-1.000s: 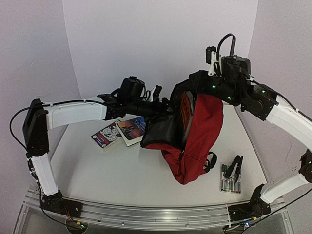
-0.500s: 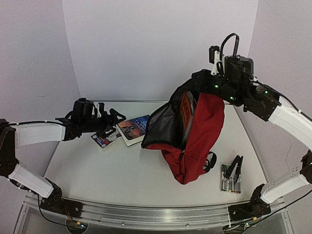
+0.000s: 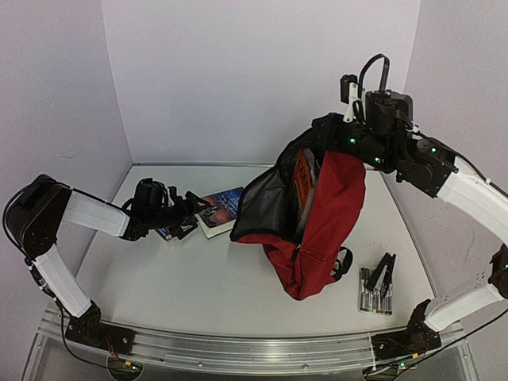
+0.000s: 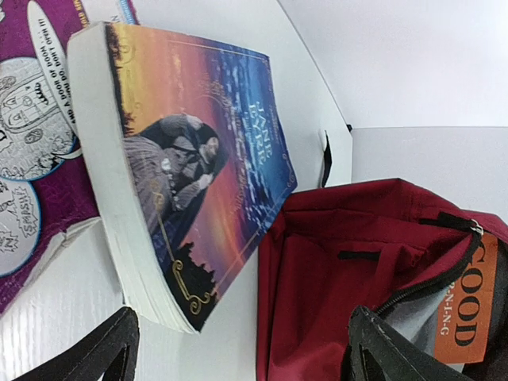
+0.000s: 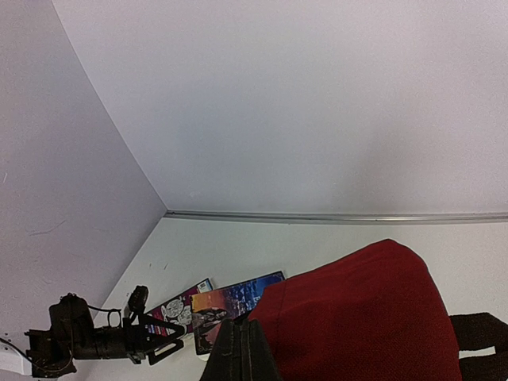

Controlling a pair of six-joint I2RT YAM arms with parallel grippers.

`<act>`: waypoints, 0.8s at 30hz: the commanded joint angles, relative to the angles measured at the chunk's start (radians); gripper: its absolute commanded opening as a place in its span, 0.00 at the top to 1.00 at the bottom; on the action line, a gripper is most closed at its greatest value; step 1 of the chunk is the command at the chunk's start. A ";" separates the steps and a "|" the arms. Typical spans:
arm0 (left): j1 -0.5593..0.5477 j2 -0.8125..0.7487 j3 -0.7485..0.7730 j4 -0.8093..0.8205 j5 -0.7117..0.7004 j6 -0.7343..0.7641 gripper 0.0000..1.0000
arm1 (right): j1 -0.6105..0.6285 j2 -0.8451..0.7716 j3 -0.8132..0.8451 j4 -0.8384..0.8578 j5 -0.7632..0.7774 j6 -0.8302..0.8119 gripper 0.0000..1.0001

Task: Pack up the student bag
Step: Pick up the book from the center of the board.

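The student bag (image 3: pixel 329 214) is pinched by the right fingers (image 5: pixel 242 353). The left fingers (image 3: pixel 185 216) are spread beside a book (image 3: pixel 218 208).

Item: student bag (image 3: pixel 333 210). Large dark-red fabric backpack with black lining and black straps. The main compartment is unzipped and gapes toward the left. Its top edge is raised and pinched in the right hand (image 5: pixel 242 345). The body sags to the tabletop (image 3: pixel 198 290), right of centre, with a black strap loop at the lower right.
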 commanded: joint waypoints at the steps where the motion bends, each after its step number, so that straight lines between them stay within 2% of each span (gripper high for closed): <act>1: 0.010 0.063 -0.003 0.105 -0.035 -0.048 0.09 | 0.006 -0.022 -0.005 0.039 0.013 -0.001 1.00; 9: 0.011 0.143 -0.010 0.149 -0.057 -0.065 0.09 | 0.006 -0.043 -0.025 0.041 0.030 -0.009 1.00; 13: 0.011 0.199 -0.008 0.243 -0.039 -0.048 0.11 | 0.006 -0.048 -0.030 0.041 0.034 -0.013 1.00; 18: 0.011 0.268 0.005 0.361 -0.011 -0.026 0.17 | 0.006 -0.054 -0.029 0.041 0.034 -0.014 1.00; 24: 0.011 0.315 0.024 0.410 -0.004 0.019 0.28 | 0.006 -0.056 -0.029 0.041 0.034 -0.016 1.00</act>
